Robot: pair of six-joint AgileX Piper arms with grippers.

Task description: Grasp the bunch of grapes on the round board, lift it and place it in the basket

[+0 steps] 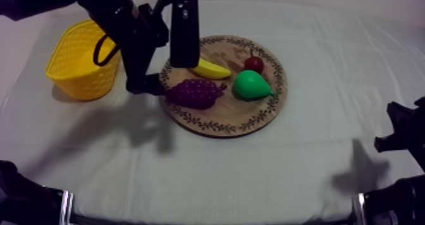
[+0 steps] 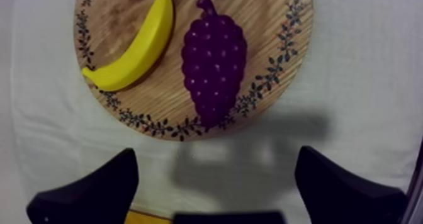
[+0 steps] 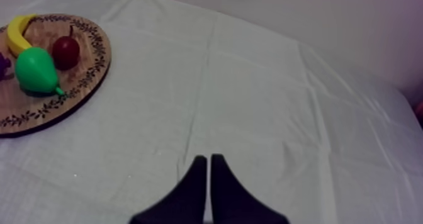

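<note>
Wide-spread left hand (image 2: 217, 151) near grapes (image 2: 214, 63)

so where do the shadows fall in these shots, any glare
Top view: a soft shadow lies on the cloth beside the board; left wrist view: the left gripper's shadow darkens the cloth by the grapes; right wrist view: even light, no glare.

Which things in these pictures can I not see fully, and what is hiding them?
1. Top view: the left arm covers one end of the banana and part of the basket rim.
2. Right wrist view: the picture edge cuts off most of the grapes and part of the board.
</note>
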